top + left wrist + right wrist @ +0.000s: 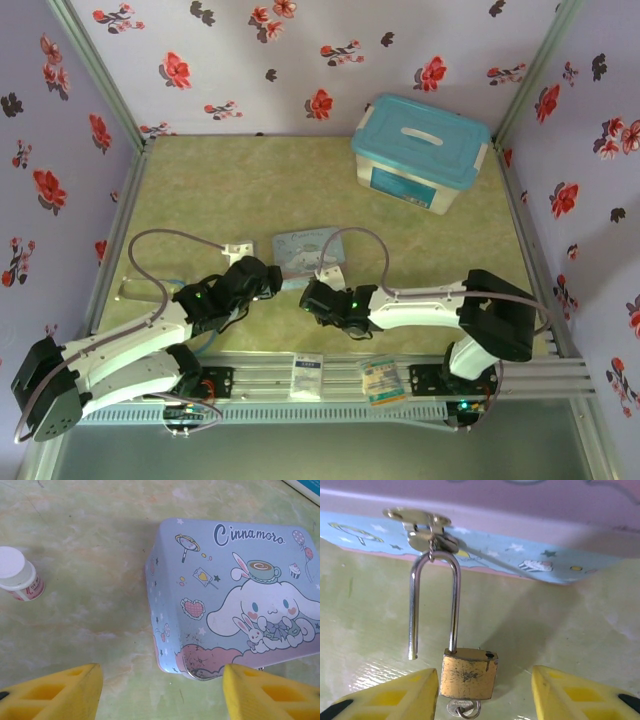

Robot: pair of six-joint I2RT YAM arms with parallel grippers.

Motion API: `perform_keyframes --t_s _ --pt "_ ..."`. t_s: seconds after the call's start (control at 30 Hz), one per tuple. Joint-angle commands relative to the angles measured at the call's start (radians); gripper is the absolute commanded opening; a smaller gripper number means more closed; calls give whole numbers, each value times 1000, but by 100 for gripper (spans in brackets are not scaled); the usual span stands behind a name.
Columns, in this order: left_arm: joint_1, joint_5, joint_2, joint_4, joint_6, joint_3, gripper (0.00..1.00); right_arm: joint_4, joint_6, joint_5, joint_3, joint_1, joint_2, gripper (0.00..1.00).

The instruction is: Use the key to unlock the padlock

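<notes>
Padlock [468,673] between the parted fingers [405,697] of the right tool [484,681]; shackle [454,605] loose

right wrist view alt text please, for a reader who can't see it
A small brass padlock lies on the green table, its shackle sprung open and hooked through the latch of a cartoon-printed tin. A key sits in its base, and the right gripper's yellow fingers stand open either side.

brass-yellow padlock [468,674], silvery shackle [454,605]; pale blue cartoon-printed tin [235,595]; mottled green table [90,580].
</notes>
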Motion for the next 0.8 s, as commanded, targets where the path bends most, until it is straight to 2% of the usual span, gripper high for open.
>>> perform_keyframes --t_s 0.0,0.27,0.4,0.53,0.77 --pt "1 8 -4 21 -10 -9 65 -7 10 6 21 -1 47 52" --pt "2 7 -4 17 13 15 65 45 28 2 53 1 146 47" --pt "7 5 10 6 38 48 65 -32 47 52 90 18 171 44" --pt "11 5 38 1 71 83 66 -12 65 41 69 22 173 33" --pt "18 -21 172 -11 244 246 65 142 215 30 -48 16 77 31"
